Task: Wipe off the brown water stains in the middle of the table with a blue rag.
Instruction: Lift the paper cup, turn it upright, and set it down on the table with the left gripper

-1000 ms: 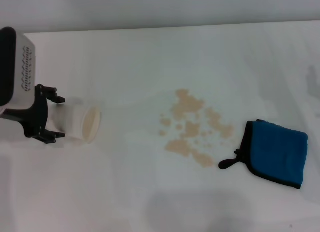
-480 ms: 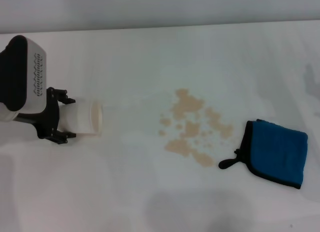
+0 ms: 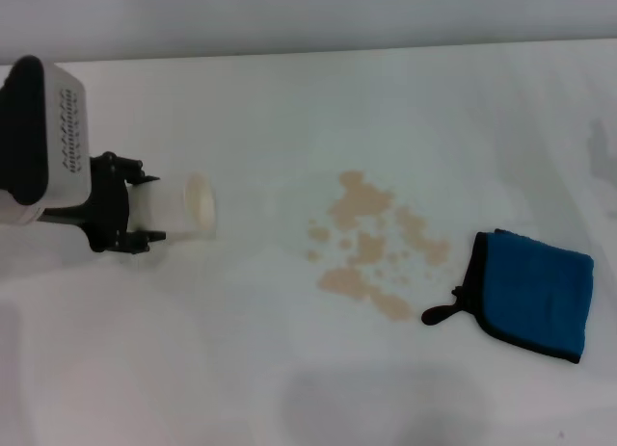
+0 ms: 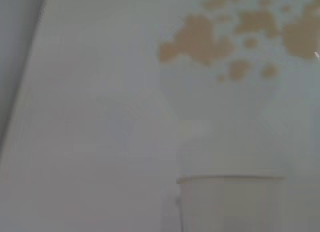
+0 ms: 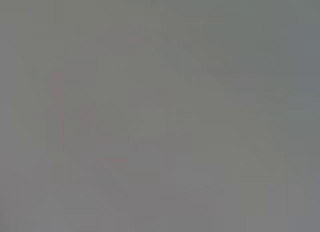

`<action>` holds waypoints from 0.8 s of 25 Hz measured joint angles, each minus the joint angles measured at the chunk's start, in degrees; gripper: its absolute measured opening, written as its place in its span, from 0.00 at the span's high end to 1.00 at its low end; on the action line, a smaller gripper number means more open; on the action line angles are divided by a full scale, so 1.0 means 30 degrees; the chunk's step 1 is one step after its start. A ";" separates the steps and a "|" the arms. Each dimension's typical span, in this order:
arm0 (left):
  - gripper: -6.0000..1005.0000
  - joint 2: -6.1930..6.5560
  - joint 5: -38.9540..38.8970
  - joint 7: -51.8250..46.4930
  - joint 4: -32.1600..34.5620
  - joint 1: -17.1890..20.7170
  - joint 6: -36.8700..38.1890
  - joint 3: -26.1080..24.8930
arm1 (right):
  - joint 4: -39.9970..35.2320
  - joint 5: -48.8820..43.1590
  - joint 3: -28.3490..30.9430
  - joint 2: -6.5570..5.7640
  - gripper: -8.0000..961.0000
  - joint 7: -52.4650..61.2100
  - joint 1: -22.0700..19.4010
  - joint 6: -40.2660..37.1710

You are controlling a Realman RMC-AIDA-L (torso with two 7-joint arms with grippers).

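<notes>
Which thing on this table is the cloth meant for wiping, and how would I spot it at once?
Start at the white table and find the brown water stains near its middle. Beside them, towards the robot's right, lies the blue rag, apart from the stains. It is the only brightly coloured thing there: a folded square with black edging and a small black loop tab, unlike the pale paper cup sideways between the left gripper's closing fingers.

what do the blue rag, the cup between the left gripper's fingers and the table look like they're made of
The blue rag: soft woven or microfibre cloth, matte, with black stitched edging and a loop tab. The cup, on its side between the left gripper's closing fingers: probably paper, thin-walled, matte white, though plastic cannot be excluded. The table: smooth, hard, white, perhaps laminate; the brown water stains sit on top as blotches.
</notes>
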 joint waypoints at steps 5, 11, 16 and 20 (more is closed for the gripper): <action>0.32 0.0007 -0.3147 0.0682 0.0741 0.1158 0.0457 -0.0048 | -0.0630 -0.0015 -0.0450 -0.0009 0.50 0.0130 0.0009 -0.0112; 0.36 -0.0097 -1.0402 0.2868 0.0223 0.3023 0.1110 -0.0006 | -0.1945 -0.0020 -0.1685 -0.0029 0.50 0.1142 -0.0066 -0.1046; 0.36 -0.0224 -1.7260 0.6060 -0.2311 0.4493 0.0868 0.0450 | -0.3168 -0.0028 -0.2555 -0.0032 0.50 0.1741 -0.0362 -0.1087; 0.37 -0.0263 -2.2834 0.8407 -0.5154 0.5216 0.0447 0.1756 | -0.4786 -0.0621 -0.3924 -0.0086 0.50 0.1530 -0.0906 -0.1183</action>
